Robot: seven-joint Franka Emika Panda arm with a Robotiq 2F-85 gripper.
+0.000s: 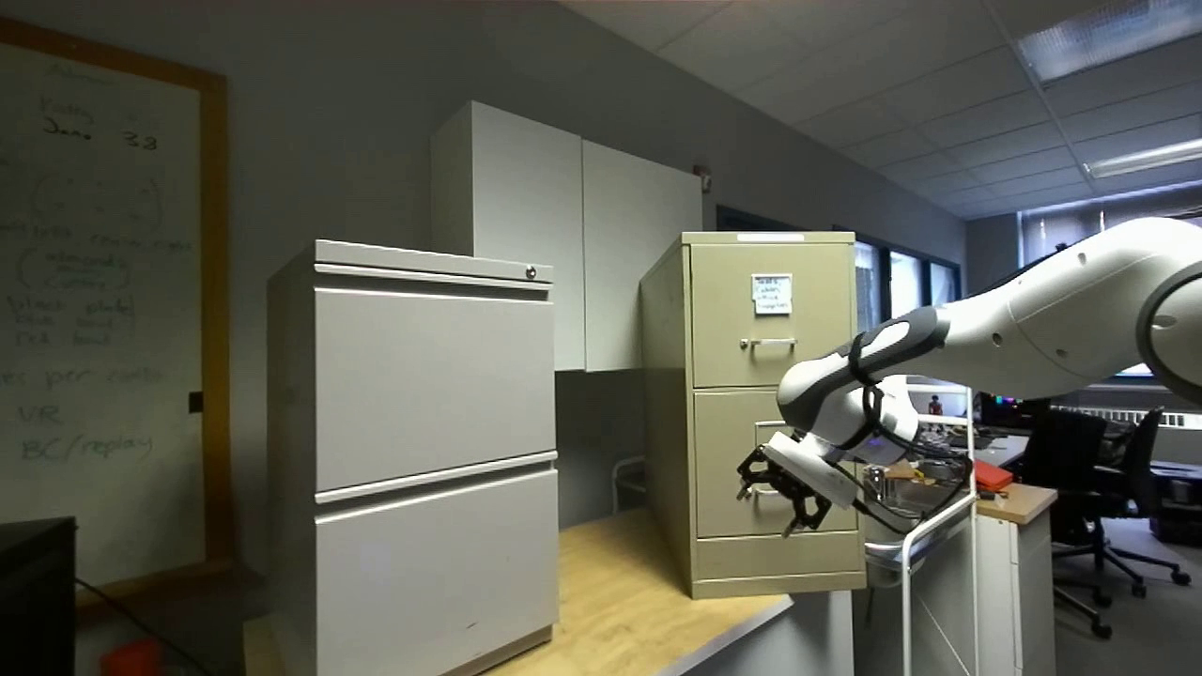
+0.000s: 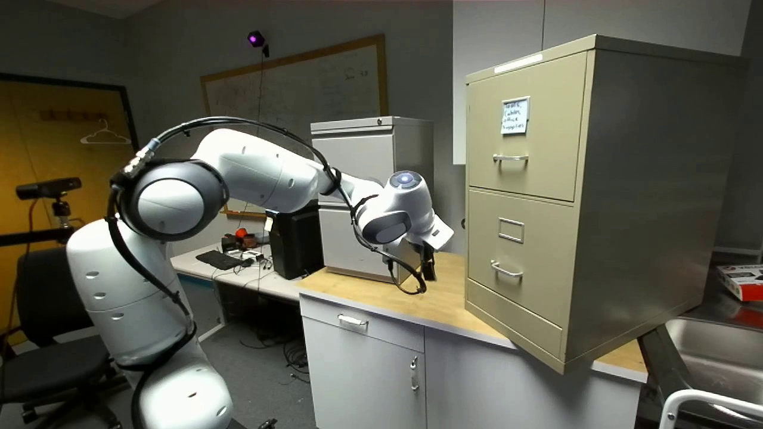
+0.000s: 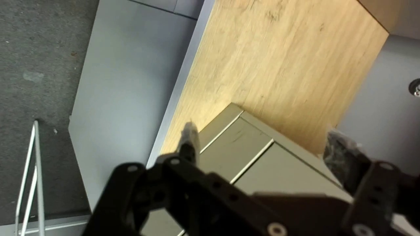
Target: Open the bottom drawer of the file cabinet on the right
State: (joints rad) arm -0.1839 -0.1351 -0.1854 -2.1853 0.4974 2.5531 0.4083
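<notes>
The tan file cabinet stands upright on a wooden counter. Its bottom drawer is shut, flush with the cabinet front. The drawer's silver handle shows fully in an exterior view; the gripper partly covers it in an exterior view. My gripper is in front of the lower drawer, apart from it, tilted downward. In the wrist view the gripper has its fingers wide apart with nothing between them. The drawer's lower corner shows beyond the fingers; the handle is hidden there.
The upper drawer is shut. A wide grey cabinet stands on the same wooden counter. A white metal rack stands near the arm. A sink lies beside the tan cabinet.
</notes>
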